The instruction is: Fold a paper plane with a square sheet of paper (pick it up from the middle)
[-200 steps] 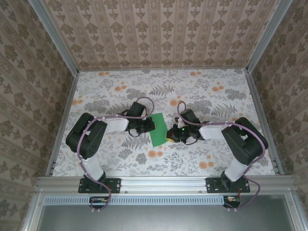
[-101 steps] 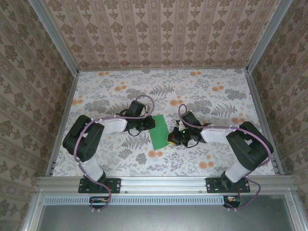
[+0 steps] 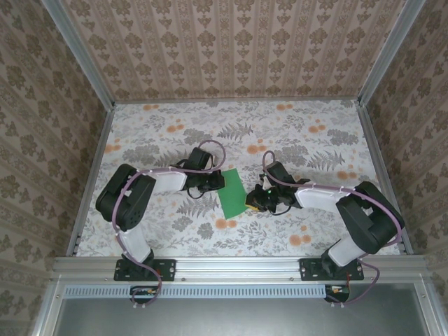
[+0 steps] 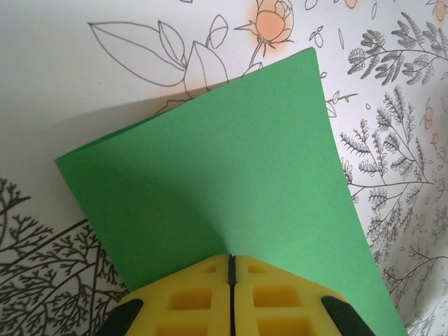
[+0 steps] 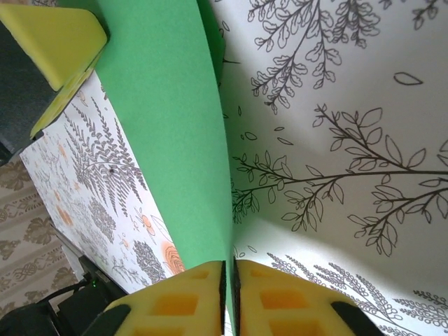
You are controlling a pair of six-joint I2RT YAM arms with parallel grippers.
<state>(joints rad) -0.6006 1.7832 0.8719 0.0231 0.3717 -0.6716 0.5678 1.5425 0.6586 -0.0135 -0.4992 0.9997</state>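
The square sheet of paper (image 3: 232, 191) is bright green and hangs between my two grippers, a little above the flowered table. In the left wrist view the sheet (image 4: 224, 168) spreads away from my left gripper (image 4: 231, 257), whose yellow jaws are pressed together on its near edge. My left gripper (image 3: 218, 182) holds the sheet's left side. My right gripper (image 3: 250, 201) pinches the right lower edge. In the right wrist view the sheet (image 5: 168, 112) runs edge-on into my right gripper (image 5: 229, 264), its jaws shut on it with a hairline gap. No folded plane shape shows.
The flowered tabletop (image 3: 294, 133) stretches behind and to both sides. Patterned walls (image 3: 231, 49) with metal corner posts close it in. A metal rail (image 3: 231, 264) runs along the near edge by the arm bases. The left gripper's yellow finger (image 5: 56, 35) shows in the right wrist view.
The right arm's elbow has swung out to the right and its gripper has shifted slightly along the sheet's edge. The left arm wavered and came back. Both grippers still hold the sheet.
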